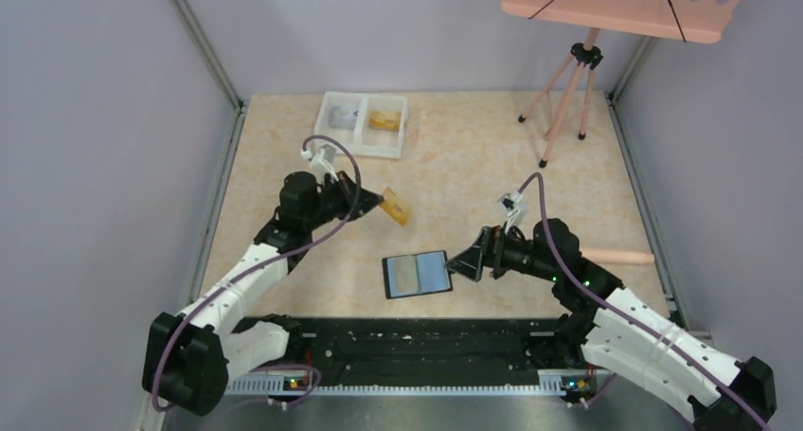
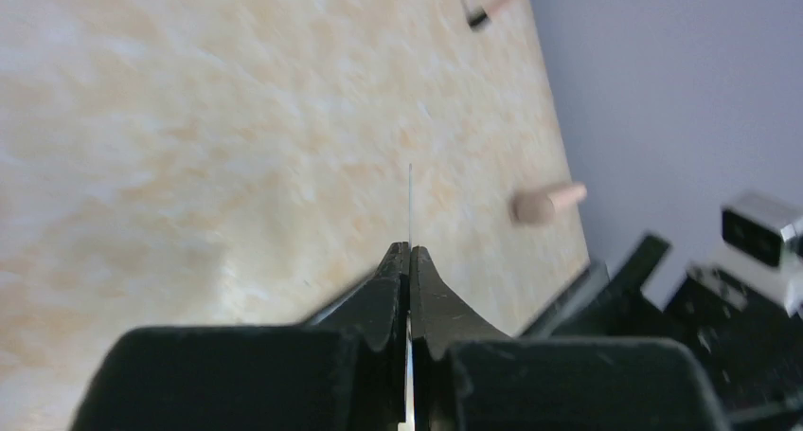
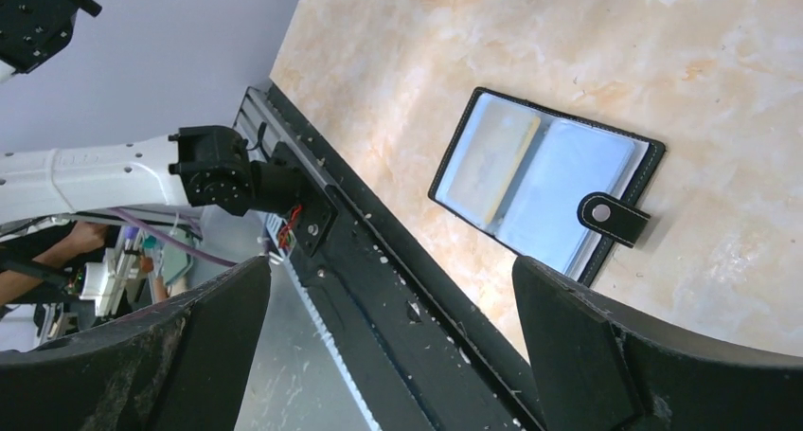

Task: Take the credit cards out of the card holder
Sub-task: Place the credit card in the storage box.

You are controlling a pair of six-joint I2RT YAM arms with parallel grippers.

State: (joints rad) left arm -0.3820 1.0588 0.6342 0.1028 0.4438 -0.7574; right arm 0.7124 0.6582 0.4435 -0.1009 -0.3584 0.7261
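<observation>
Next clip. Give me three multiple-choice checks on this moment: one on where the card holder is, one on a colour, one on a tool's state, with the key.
1. Where is the card holder? A) by the far wall; B) flat on the table, next to the right tool; C) lifted in the air.
2. What colour is the credit card in the left tool? A) orange-gold; B) green; C) white.
3. The right tool is: A) shut on the card holder; B) shut on a card; C) open.
Key: 1 B, the top view shows it lying open at that tool's tips. 2 A, its face shows orange-gold in the top view. 3 C, the right wrist view shows its jaws wide apart with nothing between them.
</observation>
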